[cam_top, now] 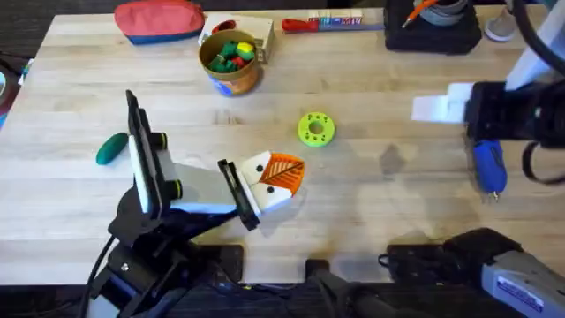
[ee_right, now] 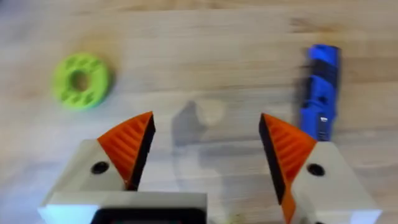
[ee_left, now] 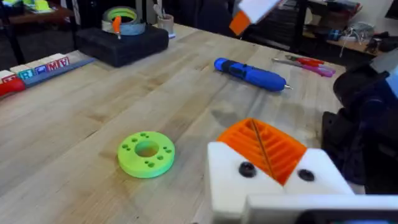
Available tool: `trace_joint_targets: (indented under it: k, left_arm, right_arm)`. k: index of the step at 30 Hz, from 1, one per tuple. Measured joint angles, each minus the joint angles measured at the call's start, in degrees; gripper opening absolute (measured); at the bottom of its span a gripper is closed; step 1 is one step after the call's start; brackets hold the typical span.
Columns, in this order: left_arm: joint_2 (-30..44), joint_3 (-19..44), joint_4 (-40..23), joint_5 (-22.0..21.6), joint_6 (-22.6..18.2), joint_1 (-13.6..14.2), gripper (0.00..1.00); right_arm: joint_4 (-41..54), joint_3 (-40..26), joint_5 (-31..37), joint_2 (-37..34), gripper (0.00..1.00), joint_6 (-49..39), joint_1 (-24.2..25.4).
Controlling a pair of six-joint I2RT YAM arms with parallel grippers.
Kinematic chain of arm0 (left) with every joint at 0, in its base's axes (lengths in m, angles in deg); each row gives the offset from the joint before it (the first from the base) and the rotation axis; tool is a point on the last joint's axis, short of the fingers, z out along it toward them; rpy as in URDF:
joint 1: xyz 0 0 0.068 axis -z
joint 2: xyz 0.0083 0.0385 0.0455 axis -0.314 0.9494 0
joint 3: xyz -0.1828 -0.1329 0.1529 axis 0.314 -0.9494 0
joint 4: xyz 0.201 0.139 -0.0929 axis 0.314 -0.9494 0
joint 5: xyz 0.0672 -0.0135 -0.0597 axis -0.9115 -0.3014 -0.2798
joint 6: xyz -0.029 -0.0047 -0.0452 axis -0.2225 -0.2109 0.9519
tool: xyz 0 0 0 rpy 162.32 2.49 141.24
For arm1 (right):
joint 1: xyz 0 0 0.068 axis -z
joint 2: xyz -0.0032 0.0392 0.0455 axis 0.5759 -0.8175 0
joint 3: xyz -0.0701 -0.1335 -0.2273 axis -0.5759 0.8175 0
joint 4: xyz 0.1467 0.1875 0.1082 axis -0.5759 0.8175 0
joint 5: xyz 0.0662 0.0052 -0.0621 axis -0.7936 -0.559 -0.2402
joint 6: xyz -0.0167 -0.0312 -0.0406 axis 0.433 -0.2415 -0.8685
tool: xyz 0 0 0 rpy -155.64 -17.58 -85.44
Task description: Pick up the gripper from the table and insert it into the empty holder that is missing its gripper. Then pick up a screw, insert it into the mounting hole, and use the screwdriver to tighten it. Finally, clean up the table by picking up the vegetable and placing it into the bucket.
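Note:
My left gripper (cam_top: pixel 281 174) rests low over the table's middle, shut, its orange pads (ee_left: pixel 264 144) pressed together with nothing visible between them. My right gripper (ee_right: pixel 208 149) hovers open above bare wood at the right (cam_top: pixel 434 108). The blue screwdriver (cam_top: pixel 488 165) lies flat just beside it (ee_right: pixel 322 87), and shows farther off in the left wrist view (ee_left: pixel 250 72). The dark green vegetable (cam_top: pixel 110 148) lies at the left, beside the left arm. The yellow-orange bucket (cam_top: pixel 229 60) stands at the back with toy pieces inside. The orange gripper tips sit in their white holders, with the screws in their holes.
A lime-green disc with holes (cam_top: pixel 316 128) lies between the grippers (ee_left: pixel 146 153) (ee_right: pixel 81 81). At the back are a red pouch (cam_top: pixel 159 19), a red-handled tool (cam_top: pixel 325 23) and a black box (cam_top: pixel 433 28) (ee_left: pixel 124 42).

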Motion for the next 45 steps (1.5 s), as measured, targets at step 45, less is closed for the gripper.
trace_joint_targets:
  k: [45]
  left_arm:
    - [0.00,0.00,0.00,-0.01,0.00,0.00,0.011]
  right_arm:
    - [-20.66,0.04,-15.35,-45.08,0.979,-48.08,49.10]
